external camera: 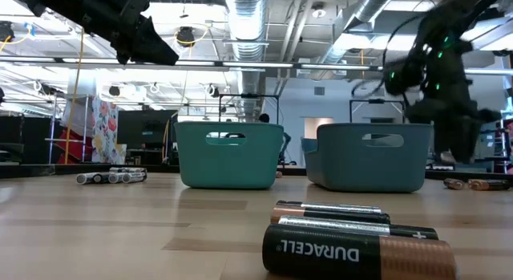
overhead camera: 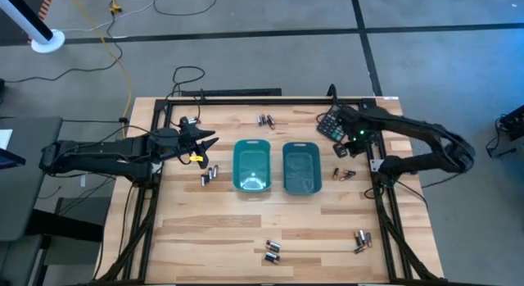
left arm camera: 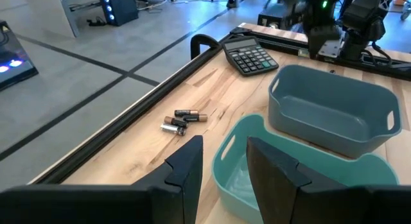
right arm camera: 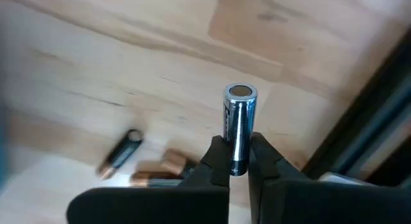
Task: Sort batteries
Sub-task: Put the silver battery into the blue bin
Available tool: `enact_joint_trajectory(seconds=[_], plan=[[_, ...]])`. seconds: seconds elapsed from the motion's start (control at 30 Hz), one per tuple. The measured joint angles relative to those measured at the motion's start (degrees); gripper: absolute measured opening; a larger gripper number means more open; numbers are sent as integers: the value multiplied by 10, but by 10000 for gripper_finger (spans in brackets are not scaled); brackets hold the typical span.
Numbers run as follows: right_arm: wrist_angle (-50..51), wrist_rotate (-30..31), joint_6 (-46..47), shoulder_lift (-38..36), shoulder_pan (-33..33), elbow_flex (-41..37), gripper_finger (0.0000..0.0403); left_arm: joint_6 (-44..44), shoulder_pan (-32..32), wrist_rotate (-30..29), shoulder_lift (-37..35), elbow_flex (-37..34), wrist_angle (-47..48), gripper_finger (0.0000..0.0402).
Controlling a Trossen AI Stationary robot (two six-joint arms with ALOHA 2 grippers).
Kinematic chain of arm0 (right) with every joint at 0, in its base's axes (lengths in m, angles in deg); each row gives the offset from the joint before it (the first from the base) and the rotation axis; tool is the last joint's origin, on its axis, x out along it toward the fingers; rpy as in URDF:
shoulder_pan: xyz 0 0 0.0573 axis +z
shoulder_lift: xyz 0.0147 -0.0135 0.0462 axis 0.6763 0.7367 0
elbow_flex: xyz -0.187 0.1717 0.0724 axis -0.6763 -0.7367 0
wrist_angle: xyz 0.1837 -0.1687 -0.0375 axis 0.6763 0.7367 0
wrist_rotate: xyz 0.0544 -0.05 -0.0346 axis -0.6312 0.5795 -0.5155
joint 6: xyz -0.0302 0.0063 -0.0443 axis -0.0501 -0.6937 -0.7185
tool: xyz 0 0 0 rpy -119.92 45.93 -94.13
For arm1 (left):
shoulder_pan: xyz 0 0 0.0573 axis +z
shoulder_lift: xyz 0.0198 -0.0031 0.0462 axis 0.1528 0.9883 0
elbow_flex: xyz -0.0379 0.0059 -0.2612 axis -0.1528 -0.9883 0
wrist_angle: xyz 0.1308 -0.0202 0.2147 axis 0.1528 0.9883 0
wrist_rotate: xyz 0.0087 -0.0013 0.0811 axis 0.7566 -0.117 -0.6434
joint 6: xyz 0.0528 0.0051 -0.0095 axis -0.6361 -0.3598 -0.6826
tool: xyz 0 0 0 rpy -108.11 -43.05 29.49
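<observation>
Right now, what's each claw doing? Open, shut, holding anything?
Left claw: open, nothing between its fingers, raised to the left of the teal tray.
Right claw: shut on a silver battery, held clear of the table.

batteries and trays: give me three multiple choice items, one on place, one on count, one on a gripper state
1. Where is the calculator?
A. inside a tray
B. far right part of the table
C. near edge, middle

2. How many teal trays stand mid-table?
A. one
B. two
C. four

3. What is the right gripper doing?
A. shut on a battery
B. open over a tray
C. holding the calculator

Answers:
1 B, the high view shows it by the right arm at the far edge.
2 B, left tray and right tray sit side by side.
3 A, the right wrist view shows a silvery cell pinched between its fingers.
</observation>
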Motion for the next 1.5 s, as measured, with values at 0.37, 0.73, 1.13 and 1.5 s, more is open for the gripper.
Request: enact_joint_trajectory(seconds=[0.37, 0.73, 1.13, 1.5], plan=[[36, 14, 31, -186, 0, 66, 19, 0, 0, 0, 0, 0, 0, 114], [-139, 14, -5, -277, 43, 92, 20, 0, 0, 0, 0, 0, 0, 114], [-334, 6, -61, -192, 179, 113, 20, 0, 0, 0, 0, 0, 0, 114], [-185, 6, -140, 25, 274, 253, 20, 0, 0, 0, 0, 0, 0, 114]])
